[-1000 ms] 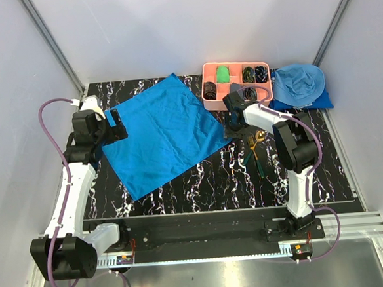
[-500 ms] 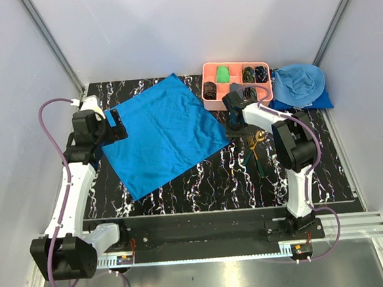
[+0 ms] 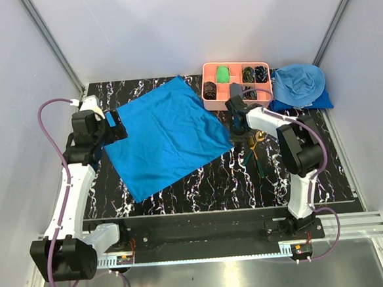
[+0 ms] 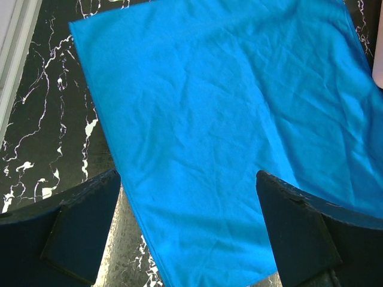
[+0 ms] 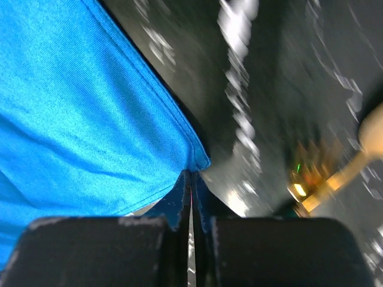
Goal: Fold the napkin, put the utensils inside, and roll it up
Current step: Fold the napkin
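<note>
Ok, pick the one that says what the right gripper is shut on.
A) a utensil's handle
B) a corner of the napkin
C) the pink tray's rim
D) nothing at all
B: in the right wrist view the right gripper is shut with the corner of the napkin pinched between its fingers, while the utensils lie apart on the table beside it.

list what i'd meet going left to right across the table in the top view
left fingers → napkin → right fingers, shut on its corner → utensils → sky-blue cloth heap
</note>
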You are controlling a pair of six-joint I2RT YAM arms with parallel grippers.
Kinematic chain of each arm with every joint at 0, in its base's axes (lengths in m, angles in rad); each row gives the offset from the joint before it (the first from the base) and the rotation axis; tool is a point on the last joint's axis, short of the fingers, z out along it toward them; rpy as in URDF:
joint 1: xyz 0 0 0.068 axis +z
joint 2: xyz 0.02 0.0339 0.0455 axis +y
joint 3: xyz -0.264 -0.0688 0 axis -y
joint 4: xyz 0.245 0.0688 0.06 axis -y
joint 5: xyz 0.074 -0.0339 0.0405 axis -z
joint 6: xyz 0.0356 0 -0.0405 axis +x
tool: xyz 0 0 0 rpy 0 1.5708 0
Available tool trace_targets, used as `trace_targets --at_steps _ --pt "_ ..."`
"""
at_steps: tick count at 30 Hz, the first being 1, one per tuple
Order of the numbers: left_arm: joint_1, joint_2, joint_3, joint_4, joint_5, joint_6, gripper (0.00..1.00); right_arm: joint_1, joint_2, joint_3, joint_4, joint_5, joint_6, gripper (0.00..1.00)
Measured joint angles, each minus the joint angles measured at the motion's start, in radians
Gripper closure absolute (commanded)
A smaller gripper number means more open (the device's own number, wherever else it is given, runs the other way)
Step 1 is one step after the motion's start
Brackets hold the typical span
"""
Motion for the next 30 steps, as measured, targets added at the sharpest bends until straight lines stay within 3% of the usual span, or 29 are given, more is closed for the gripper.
trace_targets --at_steps 5,12,17,27,28,29,30 --pt "0.000 -0.006 0.000 0.000 0.006 0.000 0.01 0.001 -0.103 -0.080 -0.048 0.025 -0.017 1.00" --pt "0.000 -0.006 0.000 0.000 0.031 -0.001 0.01 0.078 -0.142 -0.014 -0.056 0.040 -0.031 1.00" --pt "0.000 -0.006 0.000 0.003 0.045 -0.003 0.01 0.194 -0.045 0.192 -0.024 -0.004 -0.039 1.00" --pt "0.000 0.024 -0.006 0.045 0.101 -0.023 0.01 0.350 0.428 0.791 0.031 -0.162 -0.048 1.00" --pt "0.000 0.044 -0.006 0.052 0.118 -0.024 0.01 0.360 0.472 0.840 0.032 -0.182 -0.047 0.95" --pt "0.000 0.068 -0.006 0.059 0.137 -0.027 0.01 0.368 0.509 0.885 0.029 -0.203 -0.045 0.71" --pt "0.001 0.087 -0.006 0.062 0.151 -0.028 0.01 0.375 0.542 0.924 0.029 -0.225 -0.042 0.67"
